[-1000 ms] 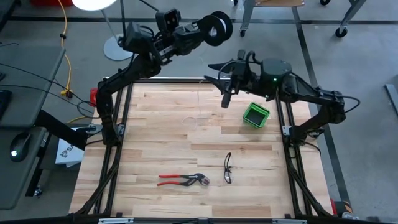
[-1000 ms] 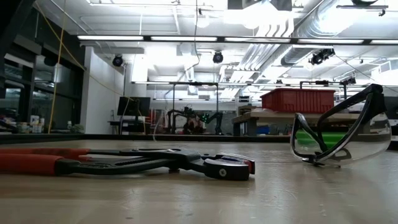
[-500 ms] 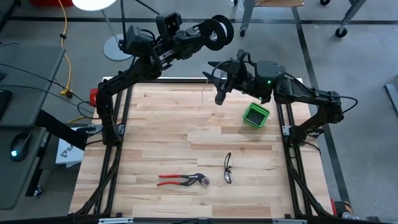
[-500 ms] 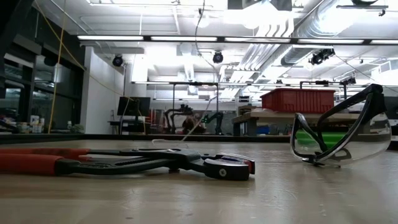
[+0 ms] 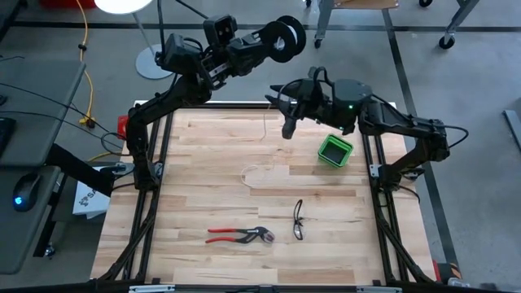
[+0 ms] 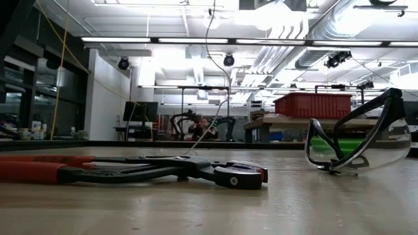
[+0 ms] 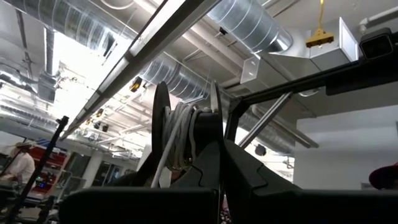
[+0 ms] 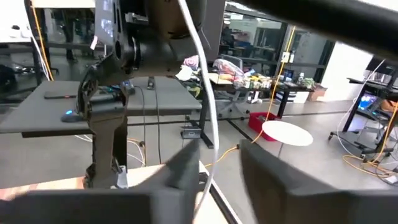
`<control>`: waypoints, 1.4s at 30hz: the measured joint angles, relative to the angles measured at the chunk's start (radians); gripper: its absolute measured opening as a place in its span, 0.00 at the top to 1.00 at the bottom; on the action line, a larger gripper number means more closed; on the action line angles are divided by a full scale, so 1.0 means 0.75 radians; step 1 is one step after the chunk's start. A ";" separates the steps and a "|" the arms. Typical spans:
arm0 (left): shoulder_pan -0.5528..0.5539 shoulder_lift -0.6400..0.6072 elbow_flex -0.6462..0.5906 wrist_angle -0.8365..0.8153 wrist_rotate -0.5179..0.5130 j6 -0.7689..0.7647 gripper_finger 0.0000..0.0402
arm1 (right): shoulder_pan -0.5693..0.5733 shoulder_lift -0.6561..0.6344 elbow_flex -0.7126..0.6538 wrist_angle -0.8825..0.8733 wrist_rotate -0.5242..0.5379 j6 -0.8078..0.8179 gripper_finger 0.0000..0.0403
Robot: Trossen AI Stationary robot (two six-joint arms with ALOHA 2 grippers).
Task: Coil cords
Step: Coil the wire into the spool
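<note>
White cord point(image 5: 265, 130), thin, limp, runs from my right gripper point(image 5: 286, 122), fingers apart around it; left gripper point(image 5: 277, 45) clamps black round spool point(image 5: 288, 34).

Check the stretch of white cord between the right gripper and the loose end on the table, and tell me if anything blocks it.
Nothing visible blocks it. The thin white cord hangs from near the right gripper to a loose loop on the wooden table. The green square bin, clear safety glasses and red-handled pliers lie apart from it. The left gripper holds the black round spool aloft.
</note>
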 joint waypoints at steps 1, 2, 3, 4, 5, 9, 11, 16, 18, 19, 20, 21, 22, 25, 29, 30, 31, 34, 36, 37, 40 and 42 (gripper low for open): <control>0.001 0.000 0.000 0.002 -0.002 0.000 1.00 | 0.001 0.000 0.000 -0.002 0.000 0.000 0.79; 0.003 0.000 0.000 0.008 -0.007 0.000 1.00 | 0.001 -0.001 0.000 -0.013 0.004 0.002 0.87; 0.004 0.000 0.000 0.014 -0.016 -0.001 1.00 | 0.001 -0.001 0.000 -0.027 0.008 0.010 0.93; 0.004 0.000 0.000 0.021 -0.022 -0.001 1.00 | 0.000 -0.001 0.000 -0.041 0.008 0.028 0.96; 0.004 0.000 0.000 0.025 -0.023 0.000 1.00 | -0.003 0.000 0.000 -0.051 -0.002 0.051 0.96; 0.004 0.000 0.000 0.026 -0.025 0.000 1.00 | -0.012 0.007 0.000 -0.048 -0.039 0.109 0.87; 0.004 0.000 0.000 0.025 -0.025 0.000 1.00 | -0.012 0.007 0.000 -0.049 -0.041 0.109 0.82; 0.004 0.000 0.000 0.029 -0.025 0.011 1.00 | -0.011 0.007 0.000 -0.063 -0.055 0.133 0.82; 0.004 0.000 0.000 0.028 -0.028 0.014 1.00 | -0.011 0.007 0.000 -0.080 -0.062 0.149 0.93; 0.004 0.000 0.000 0.028 -0.029 0.020 1.00 | -0.011 0.007 0.000 -0.083 -0.066 0.149 0.96; 0.006 0.000 0.000 0.028 -0.030 0.022 1.00 | -0.009 0.007 0.000 -0.085 -0.065 0.148 0.97; 0.009 0.000 0.000 0.029 -0.028 0.022 1.00 | -0.003 0.007 0.000 -0.086 -0.065 0.151 0.98; 0.014 0.000 0.000 0.028 -0.026 0.021 1.00 | 0.001 0.005 0.000 -0.087 -0.065 0.159 0.99; 0.041 -0.008 -0.001 0.010 -0.026 0.013 1.00 | 0.013 -0.004 0.000 -0.090 -0.085 0.176 0.99; 0.094 -0.057 -0.001 -0.123 -0.021 0.028 1.00 | 0.031 -0.021 0.000 -0.100 -0.090 0.182 1.00; 0.107 -0.076 -0.001 -0.184 -0.018 0.052 1.00 | 0.034 -0.027 0.000 -0.106 -0.090 0.188 1.00; 0.122 -0.098 -0.001 -0.250 -0.010 0.085 1.00 | 0.038 -0.034 0.000 -0.126 -0.091 0.196 1.00; 0.165 -0.162 -0.001 -0.481 -0.006 0.193 1.00 | 0.044 -0.057 0.000 -0.189 -0.090 0.222 1.00; 0.191 -0.205 -0.001 -0.635 -0.006 0.270 1.00 | 0.053 -0.074 0.000 -0.229 -0.090 0.236 1.00; 0.206 -0.227 -0.001 -0.711 -0.008 0.296 1.00 | 0.059 -0.083 0.000 -0.239 -0.090 0.238 1.00; 0.251 -0.292 -0.001 -0.931 -0.017 0.347 1.00 | 0.080 -0.104 0.000 -0.252 -0.104 0.237 1.00; 0.283 -0.333 -0.001 -1.093 -0.025 0.360 1.00 | 0.093 -0.115 0.000 -0.252 -0.138 0.238 1.00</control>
